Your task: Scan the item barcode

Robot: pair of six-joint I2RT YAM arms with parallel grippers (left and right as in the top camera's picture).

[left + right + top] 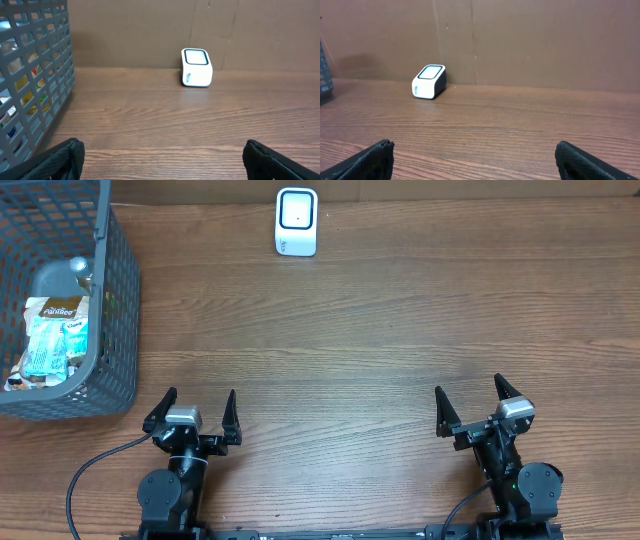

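Overhead, we see both arms parked at the near edge of the wooden desk (pixel 380 340), well apart from each other. The left gripper (pixel 200 395) has its fingers spread wide with nothing between them. The right gripper (pixel 468 385) is the same: fingers wide apart, holding nothing. In each wrist view, only the dark fingertips show at the bottom corners, with bare wood between them.

The scanner (pixel 297 222) is a small white box with a dark-rimmed window on its upper face. It stands at the far edge of the desk, roughly midway between the two arms and far from both. From the right wrist it sits left of centre, close to the brown board (pixel 545 40) that backs the desk. From the left wrist it sits slightly right of centre.

The grey mesh basket (pixel 120 310) is in the far left corner, just beyond the left arm. The goods are all inside it. We can see a brown-and-white packet (pixel 55 310) and a pale blue packet (pixel 47 350) lying partly over it. A grey rounded lid (pixel 65 275) shows behind them. We cannot read any barcode at this size. Through the mesh, the left wrist view gives only patches of yellow, red and green, too blurred to name.

A black cable (pixel 80 480) loops off the left arm's gripper.
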